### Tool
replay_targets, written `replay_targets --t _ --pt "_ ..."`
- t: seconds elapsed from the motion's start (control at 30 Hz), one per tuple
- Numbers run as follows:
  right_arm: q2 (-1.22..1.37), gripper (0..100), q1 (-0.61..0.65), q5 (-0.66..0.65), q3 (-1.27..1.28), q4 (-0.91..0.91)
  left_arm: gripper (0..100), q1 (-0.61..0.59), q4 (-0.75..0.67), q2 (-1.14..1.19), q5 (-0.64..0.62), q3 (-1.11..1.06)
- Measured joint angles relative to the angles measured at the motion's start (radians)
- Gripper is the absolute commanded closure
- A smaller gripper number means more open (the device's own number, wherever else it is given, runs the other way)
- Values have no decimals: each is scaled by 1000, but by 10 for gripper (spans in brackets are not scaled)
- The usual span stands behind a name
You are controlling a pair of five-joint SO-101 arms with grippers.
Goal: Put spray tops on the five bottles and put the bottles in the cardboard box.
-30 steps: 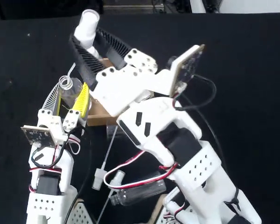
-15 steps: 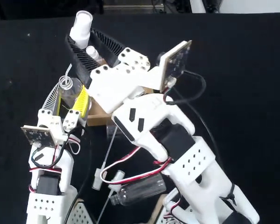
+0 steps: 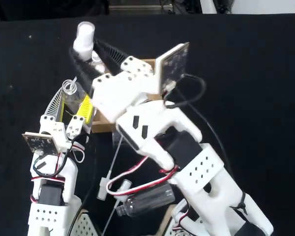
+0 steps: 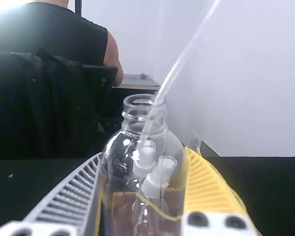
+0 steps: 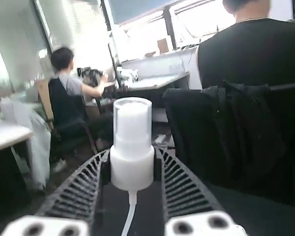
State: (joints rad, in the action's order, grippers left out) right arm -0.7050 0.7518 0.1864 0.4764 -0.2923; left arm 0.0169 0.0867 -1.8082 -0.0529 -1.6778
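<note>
Your clear bottle (image 4: 137, 162) stands upright with its threaded neck open and uncapped, just beside the near end of the cardboard box (image 3: 104, 123). The white spray top (image 5: 132, 142) is up in the air above and beyond it, its clear cap uppermost. Its thin dip tube (image 4: 184, 54) slants down, and the tube's lower end passes through the bottle's mouth. The spray top itself is well apart from the neck. Through the bottle's clear wall you can make out blurred white shapes; what they are cannot be told. On the black table (image 3: 255, 73) near the arm bases, a second uncapped bottle (image 3: 147, 197) lies on its side with a loose spray top (image 3: 104, 187) just beside it. From above, the right arm's white body lies across most of the box, so most of its inside is hidden from you. Your left gripper (image 3: 76, 96) is pressed against the upright bottle's sides, grey finger on one flank and yellow on the other. Your right gripper (image 3: 88, 49) pinches the spray top's collar between its black ribbed fingers.
</note>
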Motion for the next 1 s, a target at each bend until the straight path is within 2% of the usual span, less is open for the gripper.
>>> replay_targets --t 0.13,0.3,0.53,0.83,1.0 --pt "0 966 78 -173 0 -83 949 2 0 0 0 0" --pt "-2 796 144 -253 -3 -161 949 -2 0 2 0 0" --pt "0 838 158 -258 -9 -244 949 6 0 0 0 0" --pt "-2 840 157 -258 -242 -445 949 5 0 0 0 0" --pt "-3 840 31 -259 -342 -618 949 5 0 0 0 0"
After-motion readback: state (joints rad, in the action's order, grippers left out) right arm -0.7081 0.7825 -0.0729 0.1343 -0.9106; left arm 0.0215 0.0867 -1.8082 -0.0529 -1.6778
